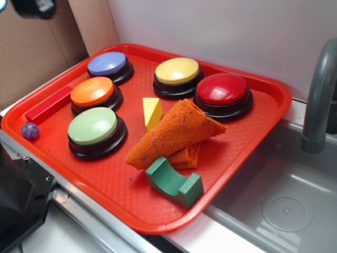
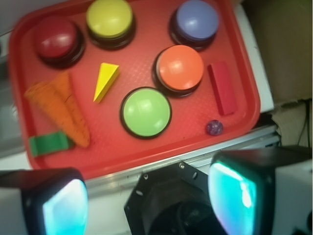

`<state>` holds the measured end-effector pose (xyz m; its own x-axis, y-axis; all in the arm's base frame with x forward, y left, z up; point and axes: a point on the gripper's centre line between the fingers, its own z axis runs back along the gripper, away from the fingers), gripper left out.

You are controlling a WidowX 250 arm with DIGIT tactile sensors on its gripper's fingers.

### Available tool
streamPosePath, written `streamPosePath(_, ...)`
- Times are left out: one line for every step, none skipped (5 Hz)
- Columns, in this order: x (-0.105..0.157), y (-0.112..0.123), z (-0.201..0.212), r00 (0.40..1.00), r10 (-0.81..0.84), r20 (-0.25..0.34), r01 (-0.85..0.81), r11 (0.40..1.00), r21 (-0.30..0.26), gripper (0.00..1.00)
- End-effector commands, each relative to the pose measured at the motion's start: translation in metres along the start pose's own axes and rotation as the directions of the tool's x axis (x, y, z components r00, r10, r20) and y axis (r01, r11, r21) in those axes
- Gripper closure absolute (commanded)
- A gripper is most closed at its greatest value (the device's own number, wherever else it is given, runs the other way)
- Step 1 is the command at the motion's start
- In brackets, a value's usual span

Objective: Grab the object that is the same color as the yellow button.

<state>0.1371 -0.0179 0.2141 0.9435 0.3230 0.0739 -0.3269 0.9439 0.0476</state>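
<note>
A small yellow wedge block [image 1: 152,112] [image 2: 106,80] lies near the middle of the red tray [image 1: 142,195] [image 2: 244,105], beside the orange folded cloth [image 1: 176,134] [image 2: 61,105] in the exterior view. The yellow button [image 1: 177,74] [image 2: 109,20] stands behind it on a black base. My gripper [image 2: 149,198] is open, high above and off the tray's near edge, with nothing between its fingers [image 2: 234,196]. In the exterior view only a dark part of the arm [image 1: 32,7] shows at the top left.
On the tray also stand red [image 1: 222,92], purple [image 1: 108,66], orange [image 1: 93,94] and light-green [image 1: 95,129] buttons, a green arch block [image 1: 175,182], a red bar [image 1: 48,104] and a purple ball [image 1: 30,130]. A sink [image 1: 284,200] with a grey faucet [image 1: 320,95] lies to the right. The black robot base [image 2: 176,205] sits below the gripper.
</note>
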Motion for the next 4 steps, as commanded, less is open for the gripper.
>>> streamPosePath(0.035, -0.017, -0.034, 0.988, 0.117, 0.098, -0.120, 0.993, 0.019, 0.00)
streamPosePath(0.056, -0.024, -0.059, 0.978, 0.163, 0.132, -0.168, 0.986, 0.027, 0.00)
streamPosePath(0.074, -0.034, -0.082, 0.968, 0.186, 0.168, -0.192, 0.981, 0.018, 0.00)
streamPosePath(0.087, -0.041, -0.109, 0.960, 0.216, 0.177, -0.222, 0.975, 0.010, 0.00)
